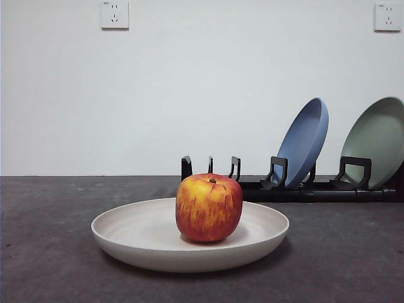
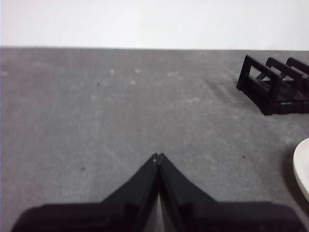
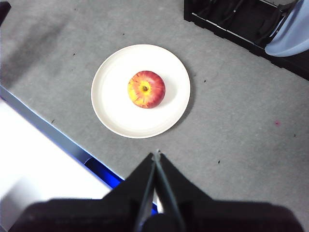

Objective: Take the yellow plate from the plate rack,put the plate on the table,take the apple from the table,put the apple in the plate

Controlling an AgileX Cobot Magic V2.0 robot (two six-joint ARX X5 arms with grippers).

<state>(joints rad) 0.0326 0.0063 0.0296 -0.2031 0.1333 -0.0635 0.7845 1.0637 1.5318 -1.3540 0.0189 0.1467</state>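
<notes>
1. The apple (image 1: 209, 207) sits upright near the middle of the yellow plate (image 1: 132, 230), stem dimple upward; it has no long axis.
2. The plate lies flat on the table (image 1: 50, 252), in front of the plate rack (image 1: 315, 189).
3. The left gripper (image 2: 157, 155) has its jaws closed together, holding nothing.
4. The right gripper (image 3: 156, 153), high above the plate, also has its jaws closed and empty.

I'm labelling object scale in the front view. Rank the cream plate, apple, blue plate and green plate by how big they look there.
1. Cream plate, widest, though it is also nearest.
2. Blue plate and green plate: unsure, since the green one is cut off by the picture's edge.
3. Apple, smallest.
</notes>
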